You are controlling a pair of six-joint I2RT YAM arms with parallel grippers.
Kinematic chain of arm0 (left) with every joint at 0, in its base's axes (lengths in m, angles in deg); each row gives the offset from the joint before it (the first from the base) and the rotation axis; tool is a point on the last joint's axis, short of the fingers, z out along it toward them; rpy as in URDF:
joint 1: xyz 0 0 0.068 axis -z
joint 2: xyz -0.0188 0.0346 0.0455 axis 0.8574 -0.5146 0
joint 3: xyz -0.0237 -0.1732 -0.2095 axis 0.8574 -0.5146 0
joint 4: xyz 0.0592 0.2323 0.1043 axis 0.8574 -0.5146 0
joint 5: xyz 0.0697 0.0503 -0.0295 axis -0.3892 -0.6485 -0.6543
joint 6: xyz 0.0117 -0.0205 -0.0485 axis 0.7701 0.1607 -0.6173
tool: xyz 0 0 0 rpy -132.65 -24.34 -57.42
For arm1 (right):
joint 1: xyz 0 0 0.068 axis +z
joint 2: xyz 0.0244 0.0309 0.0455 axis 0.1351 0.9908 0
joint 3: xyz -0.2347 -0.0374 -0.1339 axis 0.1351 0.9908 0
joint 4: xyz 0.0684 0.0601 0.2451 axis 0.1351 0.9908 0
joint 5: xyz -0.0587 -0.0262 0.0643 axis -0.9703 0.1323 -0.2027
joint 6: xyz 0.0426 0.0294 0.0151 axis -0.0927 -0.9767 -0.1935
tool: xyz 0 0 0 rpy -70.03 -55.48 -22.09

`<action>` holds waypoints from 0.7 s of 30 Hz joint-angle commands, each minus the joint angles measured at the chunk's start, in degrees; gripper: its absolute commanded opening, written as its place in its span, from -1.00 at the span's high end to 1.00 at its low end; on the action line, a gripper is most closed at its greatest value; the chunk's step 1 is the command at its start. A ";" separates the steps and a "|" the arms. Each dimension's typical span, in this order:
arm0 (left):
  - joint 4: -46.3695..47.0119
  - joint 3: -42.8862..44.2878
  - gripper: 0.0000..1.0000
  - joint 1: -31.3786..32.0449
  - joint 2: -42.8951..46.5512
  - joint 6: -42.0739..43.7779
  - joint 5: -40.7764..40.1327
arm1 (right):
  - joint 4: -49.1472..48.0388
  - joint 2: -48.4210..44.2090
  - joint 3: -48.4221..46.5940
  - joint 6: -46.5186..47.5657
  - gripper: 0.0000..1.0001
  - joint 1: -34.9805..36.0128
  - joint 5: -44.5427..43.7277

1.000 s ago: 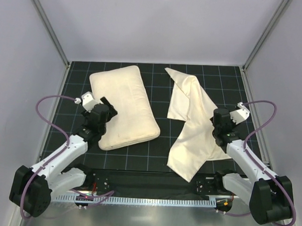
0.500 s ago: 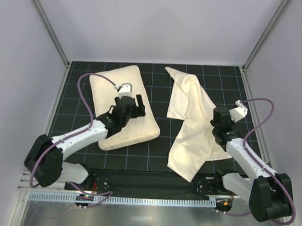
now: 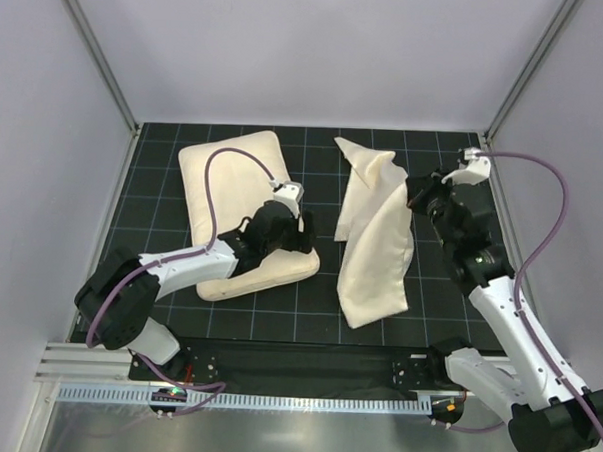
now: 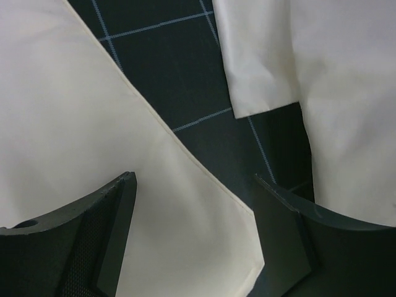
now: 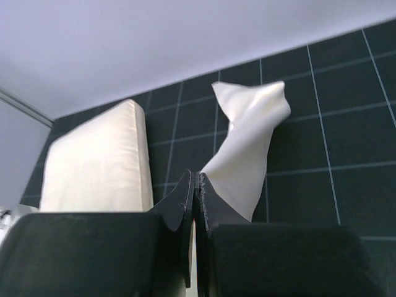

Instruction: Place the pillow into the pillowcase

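The plump cream pillow (image 3: 229, 178) lies on the left half of the mat. My left gripper (image 3: 303, 229) hovers open over its near right corner, and in the left wrist view that pillow corner (image 4: 185, 210) sits between the two spread fingers (image 4: 105, 241). The limp pillowcase (image 3: 375, 259) hangs in a tall fold right of the pillow. My right gripper (image 3: 415, 194) is shut on its upper right edge and holds it off the mat. In the right wrist view the cloth (image 5: 247, 142) runs out from the shut right gripper (image 5: 197, 185), with the pillow (image 5: 99, 164) to the left.
A black gridded mat (image 3: 449, 293) covers the table. Grey walls with metal posts (image 3: 94, 52) close in the left, back and right. A narrow strip of mat (image 4: 204, 93) separates pillow and pillowcase. Purple cables (image 3: 537, 226) loop from both wrists.
My right gripper has shut on the pillowcase and lifted it up and back, gathering the cloth into a hanging fold. My left arm has swung right across the pillow to its near right corner.
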 commanded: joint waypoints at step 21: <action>5.76 0.88 -0.57 -0.08 1.90 0.27 7.01 | 16.58 4.51 -35.85 3.80 0.92 0.15 22.88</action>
